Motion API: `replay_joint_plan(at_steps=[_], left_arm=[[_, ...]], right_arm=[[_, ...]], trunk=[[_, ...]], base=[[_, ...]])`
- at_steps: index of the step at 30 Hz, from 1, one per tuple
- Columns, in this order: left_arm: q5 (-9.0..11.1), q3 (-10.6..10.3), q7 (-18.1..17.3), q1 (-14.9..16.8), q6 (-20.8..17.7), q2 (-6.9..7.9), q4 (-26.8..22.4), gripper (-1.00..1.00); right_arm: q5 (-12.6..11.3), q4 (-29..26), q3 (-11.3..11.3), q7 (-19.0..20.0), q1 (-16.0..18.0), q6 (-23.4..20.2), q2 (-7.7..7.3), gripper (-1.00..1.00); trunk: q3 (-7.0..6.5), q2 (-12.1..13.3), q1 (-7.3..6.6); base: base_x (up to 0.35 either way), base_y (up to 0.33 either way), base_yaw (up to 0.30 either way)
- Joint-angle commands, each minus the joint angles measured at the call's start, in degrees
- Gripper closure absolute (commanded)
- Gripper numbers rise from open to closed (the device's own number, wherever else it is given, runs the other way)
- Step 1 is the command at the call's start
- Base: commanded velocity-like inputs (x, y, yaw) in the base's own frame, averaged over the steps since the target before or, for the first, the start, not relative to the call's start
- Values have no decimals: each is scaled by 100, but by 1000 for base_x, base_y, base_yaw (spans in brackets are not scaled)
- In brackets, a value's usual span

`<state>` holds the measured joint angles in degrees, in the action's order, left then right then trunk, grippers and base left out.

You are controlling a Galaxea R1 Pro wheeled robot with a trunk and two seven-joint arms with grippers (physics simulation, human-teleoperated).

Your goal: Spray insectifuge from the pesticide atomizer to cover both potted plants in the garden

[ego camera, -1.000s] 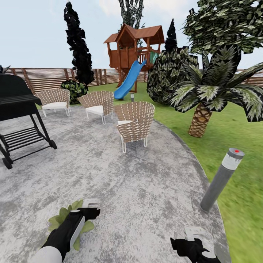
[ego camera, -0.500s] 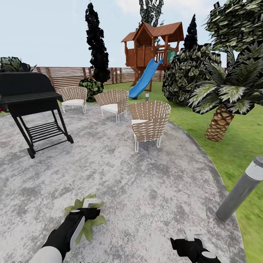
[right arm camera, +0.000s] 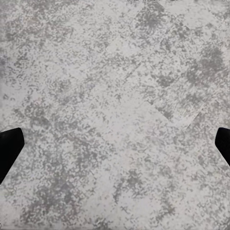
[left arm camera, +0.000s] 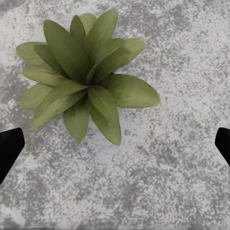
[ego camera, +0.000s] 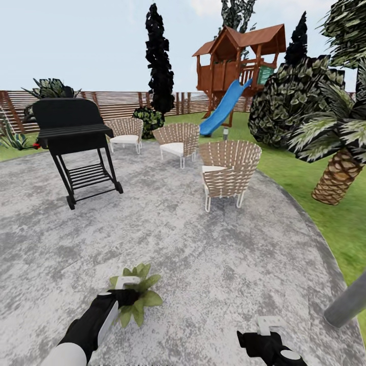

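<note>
We stand on grey paving (ego camera: 203,254), a black grill (ego camera: 76,137) and wicker chairs (ego camera: 229,170) ahead, a grey post (ego camera: 348,305) at our right. One potted plant (ego camera: 136,300) sits under our left gripper (ego camera: 127,290); its wrist view shows every leaf (left arm camera: 84,76). Both grippers' jaws, right gripper (ego camera: 268,328) included, stand wide, empty.

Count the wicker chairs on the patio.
3: one near the fence beside the black grill, one in the middle, one nearest. More may be hidden outside the view.
</note>
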<state>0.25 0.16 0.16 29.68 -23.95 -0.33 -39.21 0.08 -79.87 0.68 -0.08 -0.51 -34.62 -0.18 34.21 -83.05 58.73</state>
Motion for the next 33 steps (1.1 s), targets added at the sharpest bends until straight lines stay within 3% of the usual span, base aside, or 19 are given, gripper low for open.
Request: replay_joint_plan(at_steps=[1,33], left_arm=[[2,2,2,2,-31,-2,-7,-100],[2,2,1,2,-31,-2,-7,-100]], right_arm=[[1,-11,2,-1,-1,-27,-3,-100],[1,-11,2,-1,-2,-27,-9,-100]], trunk=[[8,-3,0],[121,-3,0]], base=[[0,0,259],[0,0,258]])
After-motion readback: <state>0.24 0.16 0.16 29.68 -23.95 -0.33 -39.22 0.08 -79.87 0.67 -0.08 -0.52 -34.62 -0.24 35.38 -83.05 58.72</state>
